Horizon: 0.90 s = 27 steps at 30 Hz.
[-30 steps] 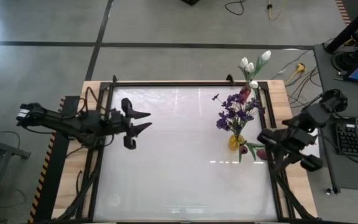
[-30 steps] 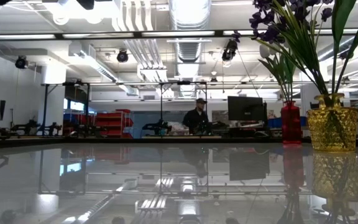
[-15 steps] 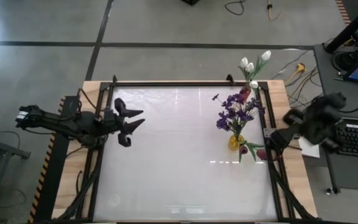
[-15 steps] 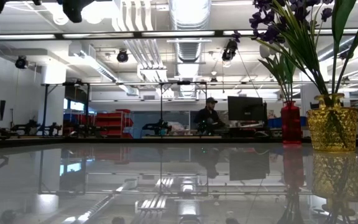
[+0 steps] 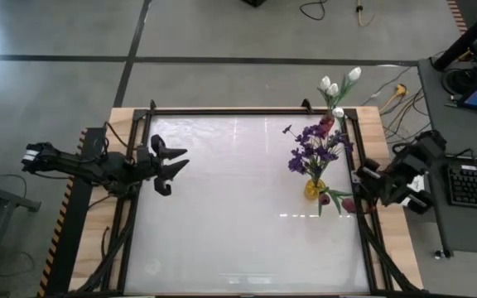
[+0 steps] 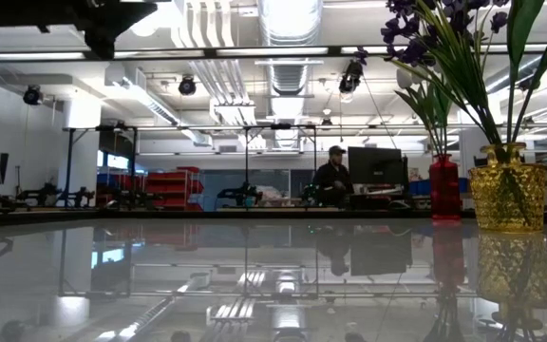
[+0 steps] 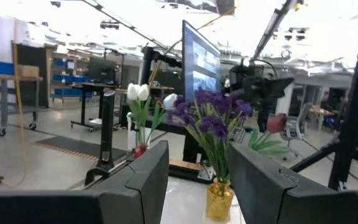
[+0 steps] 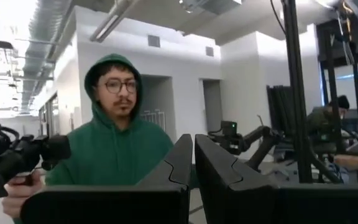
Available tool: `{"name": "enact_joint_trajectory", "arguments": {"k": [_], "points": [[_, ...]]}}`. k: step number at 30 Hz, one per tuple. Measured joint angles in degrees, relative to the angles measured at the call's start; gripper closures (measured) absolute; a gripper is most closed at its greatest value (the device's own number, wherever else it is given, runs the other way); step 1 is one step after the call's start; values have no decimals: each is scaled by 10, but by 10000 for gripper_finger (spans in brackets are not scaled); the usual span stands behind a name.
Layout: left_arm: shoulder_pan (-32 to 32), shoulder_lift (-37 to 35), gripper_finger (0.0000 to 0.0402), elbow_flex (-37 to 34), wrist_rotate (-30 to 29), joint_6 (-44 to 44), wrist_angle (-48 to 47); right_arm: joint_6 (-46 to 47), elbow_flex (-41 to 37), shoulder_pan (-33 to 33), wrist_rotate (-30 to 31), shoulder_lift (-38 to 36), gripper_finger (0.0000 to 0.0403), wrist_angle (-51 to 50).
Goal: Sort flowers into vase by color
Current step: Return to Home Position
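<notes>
A spray of purple flowers (image 5: 311,147) stands in a gold vase (image 5: 313,189) near the table's right edge; it also shows in the low view (image 6: 507,186) and the left wrist view (image 7: 215,124). White tulips (image 5: 336,85) stand in a red vase (image 6: 443,187) at the far right corner. Dark red buds (image 5: 334,199) with green leaves sit by the right edge, next to the gold vase; what they rest in I cannot tell. My left gripper (image 5: 184,158) is open and empty, above the table's left side. My right gripper (image 5: 359,174) is shut and empty, at the right edge beside the red buds.
The glossy white table top (image 5: 238,215) lies inside a black frame. A keyboard (image 5: 474,184) sits on a desk to the right. A person in a green hoodie (image 8: 120,149) stands beyond the table. Another person (image 6: 332,176) is far off in the room.
My left gripper has drawn back toward the table's left edge, still open. My right arm has folded back and turned at the table's right edge, its gripper staying near the red buds. The far-off person has walked to the right.
</notes>
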Motion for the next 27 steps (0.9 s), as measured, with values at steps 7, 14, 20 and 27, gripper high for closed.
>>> {"name": "enact_joint_trajectory", "arguments": {"k": [7, 14, 20, 27], "points": [[0, -21, 251, -49, -8, -28, 28, 0, -19, 0, 1, 12, 390, 7], [0, -45, 251, -101, -8, -38, 61, -18, -43, 0, -29, 12, 390, 47], [0, -68, 251, -142, -9, -42, 96, -42, -78, 0, -23, 13, 390, 101], [0, -87, 251, -172, -9, -55, 104, -26, -133, 0, -25, 12, 390, 157]]}}
